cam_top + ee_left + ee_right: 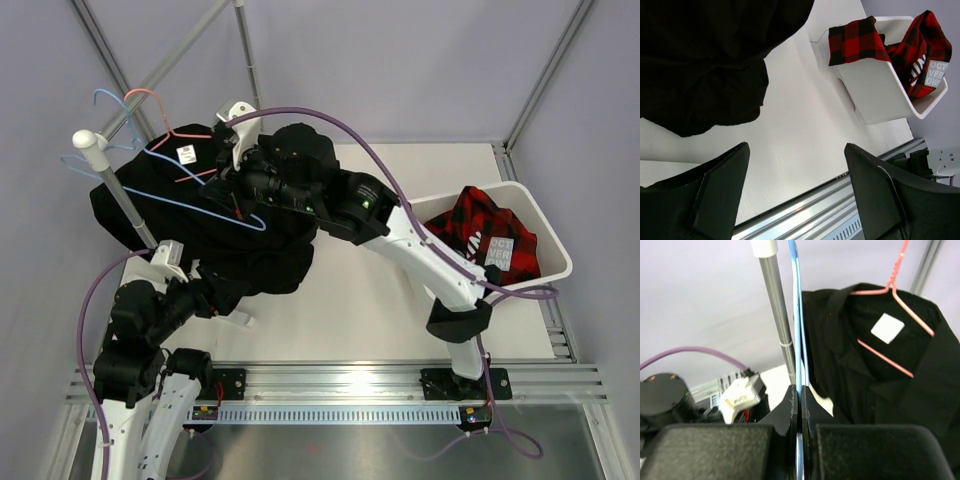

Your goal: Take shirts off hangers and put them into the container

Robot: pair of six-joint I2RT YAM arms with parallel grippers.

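Note:
The plain black shirt [200,245] hangs on the pink hanger [190,135] at the left, its white neck label facing up. My right gripper [236,196] is shut on the bare light blue hanger [180,200]; the wrist view shows the blue wire [796,315] pinched between the fingertips, beside the pink hanger [890,295] and black shirt [880,375]. My left gripper [228,308] is open under the shirt's lower hem [705,65], with nothing between its fingers [720,190]. The red-and-black plaid shirt [482,232] lies in the white container [556,256] at the right, one part draped over its rim [855,42].
A grey rack pole [115,190] with a white cap carries both hangers and stands right next to the held wire [776,310]. Slanted frame poles [170,65] rise behind it. An aluminium rail [350,380] runs along the near table edge.

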